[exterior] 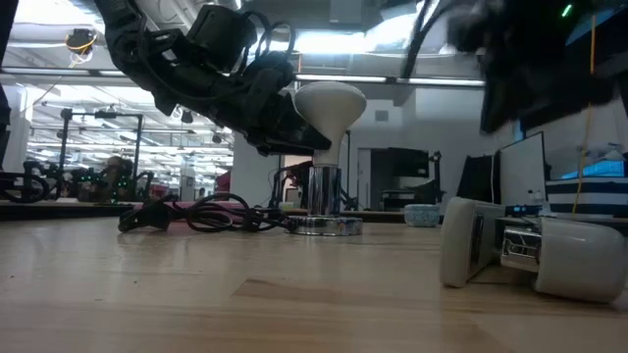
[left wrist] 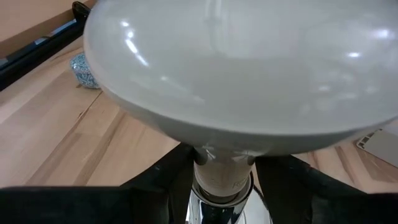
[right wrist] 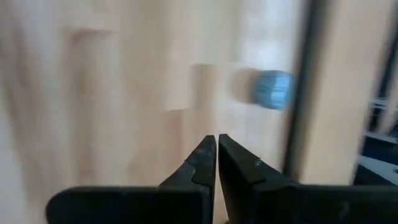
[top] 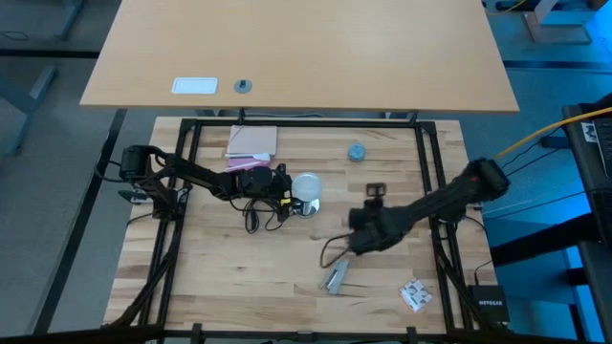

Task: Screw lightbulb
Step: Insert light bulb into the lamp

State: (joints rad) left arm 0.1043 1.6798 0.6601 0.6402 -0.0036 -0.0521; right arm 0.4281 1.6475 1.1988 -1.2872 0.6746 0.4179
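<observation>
The frosted-white lightbulb stands upright in the silvery socket at the table's middle. The socket rests on its round foot, and its black cord trails off toward the left. My left gripper reaches in from the left, its fingers closed about the bulb's neck under the globe. My right gripper is shut and holds nothing. It hangs in the air to the right of the bulb, apart from it. My left gripper pinches the bulb's neck between its two fingers, right above the socket's top end. The fingers come nearly level from the table's left, slanting a little down. Socket and bulb stand upright, the foot on the table.
A small blue-grey cap lies toward the far edge, with pink and white papers to its left. A white and grey object lies near the front edge, a crumpled wrapper to its right. Black frame bars border the table.
</observation>
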